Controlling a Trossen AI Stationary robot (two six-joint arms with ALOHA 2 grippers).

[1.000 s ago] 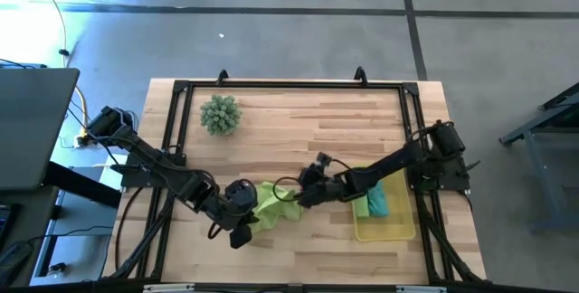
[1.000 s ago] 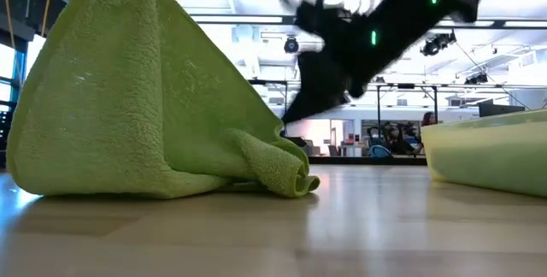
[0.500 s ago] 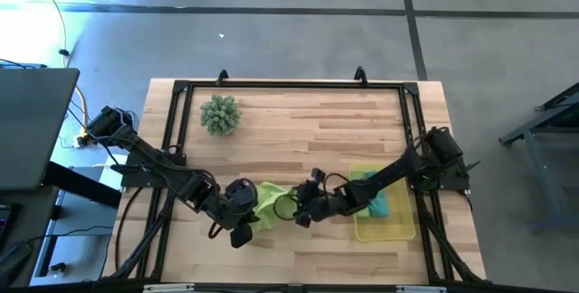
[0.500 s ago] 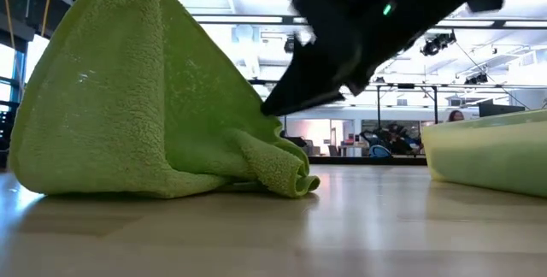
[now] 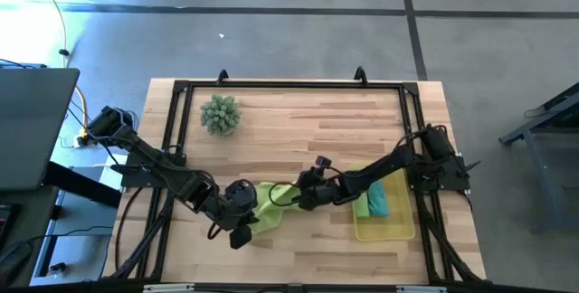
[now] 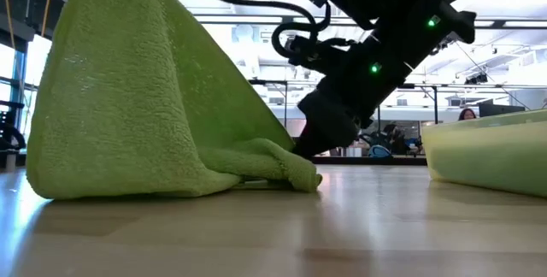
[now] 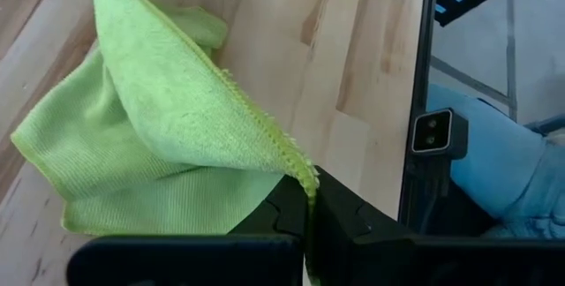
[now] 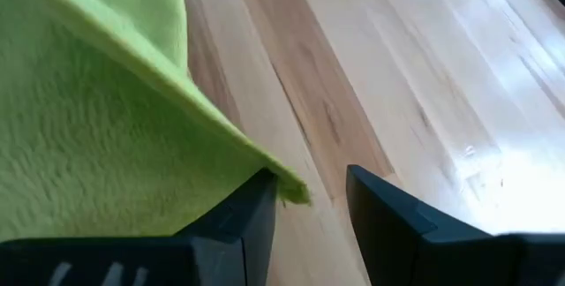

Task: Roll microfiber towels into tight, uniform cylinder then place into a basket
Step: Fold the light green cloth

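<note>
Your left gripper (image 7: 306, 220) is pinching one corner of a lime towel (image 5: 271, 201) between closed fingers, lifting that corner so the cloth is hanging like a tent with its far end lying crumpled on the table (image 5: 298, 130). Your right gripper (image 8: 309, 202) is reaching in low from the other side, its fingers (image 8: 252, 215) standing partly apart with a free corner of the same towel lying just between them, not yet clamped; it appears to be lining up a second hold so the cloth can be stretched flat for rolling. Further right, near the table's edge, the basket (image 5: 398, 230) is sitting with a green towel (image 5: 362, 204) and a teal towel (image 5: 378, 201) already inside.
</note>
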